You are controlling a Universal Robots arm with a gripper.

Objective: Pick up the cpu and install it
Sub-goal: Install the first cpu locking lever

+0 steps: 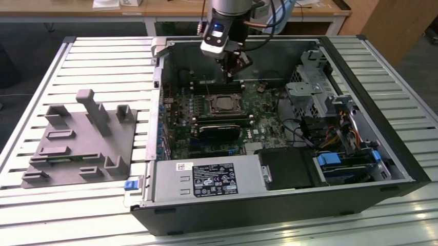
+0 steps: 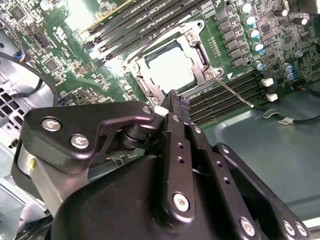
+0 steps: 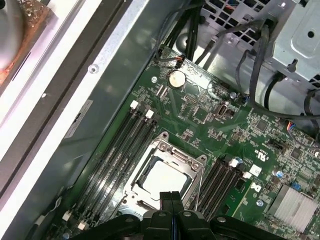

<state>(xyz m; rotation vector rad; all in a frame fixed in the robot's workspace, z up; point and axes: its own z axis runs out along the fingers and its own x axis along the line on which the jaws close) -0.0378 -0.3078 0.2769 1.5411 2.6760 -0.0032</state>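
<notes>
The cpu (image 1: 224, 104) is a small square chip with a silver-grey top. It lies flat inside the metal-framed socket (image 1: 223, 97) on the green motherboard of the open computer case. In both wrist views the cpu (image 2: 172, 67) (image 3: 165, 177) sits within the frame, with nothing on top of it. My gripper (image 1: 231, 77) hangs above the board just behind the socket, apart from the chip. Its black fingers (image 3: 171, 200) are pressed together with nothing between them, and their tips (image 2: 172, 100) hover over the socket's edge.
Long black memory slots (image 3: 117, 150) flank the socket on both sides. A thin metal lever (image 2: 235, 92) sticks out beside the frame. A grey plastic fixture (image 1: 75, 138) stands on the slatted table at the exterior view's left. Drive cages and cables (image 1: 329, 113) fill the case's right side.
</notes>
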